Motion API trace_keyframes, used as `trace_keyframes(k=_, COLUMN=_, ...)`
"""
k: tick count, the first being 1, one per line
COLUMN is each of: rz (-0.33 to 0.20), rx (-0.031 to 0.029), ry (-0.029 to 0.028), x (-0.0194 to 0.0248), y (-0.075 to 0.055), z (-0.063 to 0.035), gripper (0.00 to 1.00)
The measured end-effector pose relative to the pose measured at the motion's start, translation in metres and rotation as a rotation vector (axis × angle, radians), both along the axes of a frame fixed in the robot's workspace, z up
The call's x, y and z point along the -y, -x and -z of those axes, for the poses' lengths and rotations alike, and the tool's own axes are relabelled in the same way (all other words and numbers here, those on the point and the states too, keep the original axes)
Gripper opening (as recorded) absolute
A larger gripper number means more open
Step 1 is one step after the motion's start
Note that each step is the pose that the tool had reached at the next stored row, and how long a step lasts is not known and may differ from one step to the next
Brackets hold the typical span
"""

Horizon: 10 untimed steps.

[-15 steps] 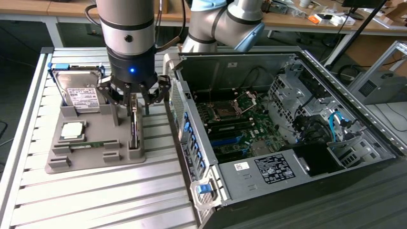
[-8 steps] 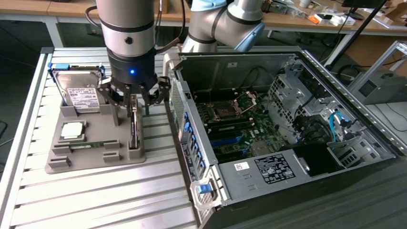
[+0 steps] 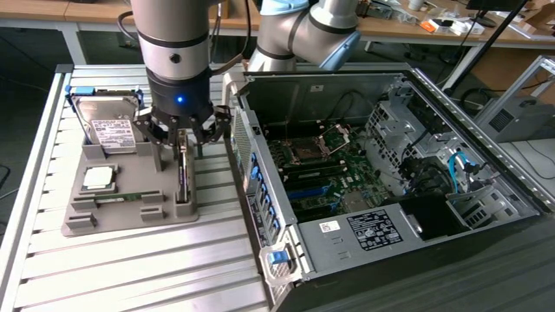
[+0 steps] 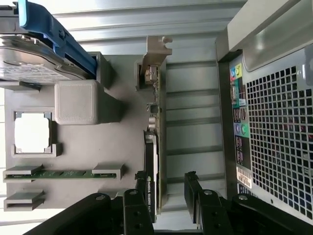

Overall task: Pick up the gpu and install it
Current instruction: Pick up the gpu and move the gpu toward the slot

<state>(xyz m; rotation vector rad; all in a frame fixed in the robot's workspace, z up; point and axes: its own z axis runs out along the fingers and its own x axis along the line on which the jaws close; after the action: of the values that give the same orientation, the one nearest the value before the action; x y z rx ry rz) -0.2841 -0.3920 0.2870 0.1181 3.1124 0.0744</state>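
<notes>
On the slatted metal surface (image 3: 130, 273) in the lower left of the exterior view sits a grey holder (image 3: 130, 218), moulded, it seems, to present each part for an easy grasp. The gpu (image 3: 183, 182) stands on edge in its slot, likely so the fingers (image 4: 139, 200) can straddle its thin faces from above. The gripper (image 3: 180, 153) hangs right over it. In the wrist view the fingers are spread apart with the card between them: one lies close against a face, the other stands clear, so nothing is clamped. Beyond, toward the frame's upper left, a hard drive (image 3: 111, 133) rests in the same holder. The open computer case (image 3: 485, 169) fills the exterior view's right.
</notes>
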Motion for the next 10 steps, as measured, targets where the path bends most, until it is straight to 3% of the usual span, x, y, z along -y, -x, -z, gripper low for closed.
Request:
trace_keyframes(k=7, rz=0.0, rx=0.0002, ry=-0.0002, x=-0.0088, y=0.0038, z=0.0036, gripper=0.44)
trace_keyframes(k=10, rz=0.0, rx=0.0001, ry=-0.0001, x=-0.01, y=0.0043, z=0.006, gripper=0.44)
